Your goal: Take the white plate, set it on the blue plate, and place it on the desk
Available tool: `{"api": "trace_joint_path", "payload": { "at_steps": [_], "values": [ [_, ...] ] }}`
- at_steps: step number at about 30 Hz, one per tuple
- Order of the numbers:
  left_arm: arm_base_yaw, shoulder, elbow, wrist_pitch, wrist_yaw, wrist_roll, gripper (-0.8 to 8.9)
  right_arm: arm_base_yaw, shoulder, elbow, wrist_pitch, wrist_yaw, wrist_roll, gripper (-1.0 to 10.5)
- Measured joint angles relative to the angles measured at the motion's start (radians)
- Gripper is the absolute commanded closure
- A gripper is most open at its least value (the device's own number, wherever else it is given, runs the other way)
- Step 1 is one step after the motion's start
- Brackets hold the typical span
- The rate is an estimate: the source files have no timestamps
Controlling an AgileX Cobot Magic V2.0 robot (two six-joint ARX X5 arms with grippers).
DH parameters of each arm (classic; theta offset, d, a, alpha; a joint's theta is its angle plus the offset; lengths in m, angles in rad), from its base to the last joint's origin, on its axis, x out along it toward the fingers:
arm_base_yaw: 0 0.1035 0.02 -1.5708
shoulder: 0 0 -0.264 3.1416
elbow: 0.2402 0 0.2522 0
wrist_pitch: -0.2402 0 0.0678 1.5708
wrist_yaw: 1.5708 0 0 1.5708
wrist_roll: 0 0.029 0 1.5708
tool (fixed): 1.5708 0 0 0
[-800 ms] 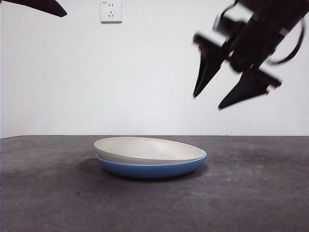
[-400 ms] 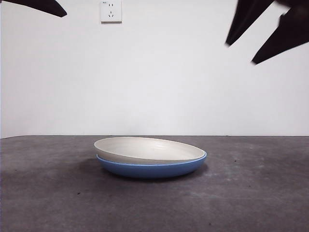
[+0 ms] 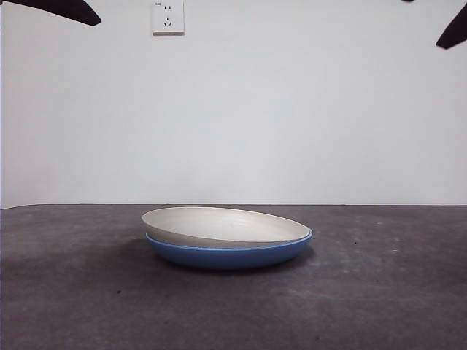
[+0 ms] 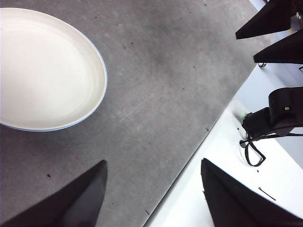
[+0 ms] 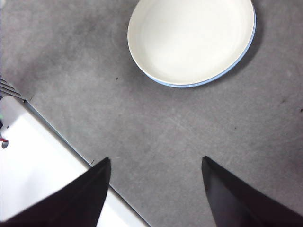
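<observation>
The white plate (image 3: 222, 224) lies nested in the blue plate (image 3: 233, 254) on the desk (image 3: 379, 292), slightly tilted. From above, both wrist views show the white plate (image 4: 45, 71) (image 5: 191, 40) with only a thin blue rim (image 4: 97, 109) (image 5: 236, 66) around it. My right gripper (image 5: 156, 189) is open and empty, high above the desk and away from the plates; in the front view only a black tip (image 3: 454, 33) shows at the top right corner. My left gripper (image 4: 154, 189) is open and empty, high over the desk's edge; it shows as a black tip (image 3: 62, 9) at the top left.
A white wall with a socket (image 3: 168, 16) stands behind the desk. The left wrist view shows the desk's edge (image 4: 199, 142), a white surface beyond it, and the other arm's jaws (image 4: 274, 33). The right wrist view shows the desk's edge (image 5: 61, 137) too.
The right gripper has risen up and to the right, leaving the front view except for one tip. The stacked plates and the left arm have not moved.
</observation>
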Motion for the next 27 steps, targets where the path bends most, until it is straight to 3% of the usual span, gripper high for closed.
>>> {"api": "trace_joint_path", "payload": {
  "at_steps": [10,12,14,27],
  "values": [
    [0.0,0.0,0.0,0.0,0.0,0.0,5.31,0.0,-0.006,0.0,0.0,0.0,0.0,6.5],
    [0.0,0.0,0.0,0.0,0.0,0.0,6.47,0.0,-0.006,0.0,0.0,0.0,0.0,7.3],
    [0.0,0.0,0.0,0.0,0.0,0.0,8.03,0.0,-0.006,0.0,-0.001,0.0,0.0,9.1],
    [0.0,0.0,0.0,0.006,0.0,0.0,8.04,0.0,-0.006,0.0,-0.001,0.0,-0.023,9.4]
  ]
}}
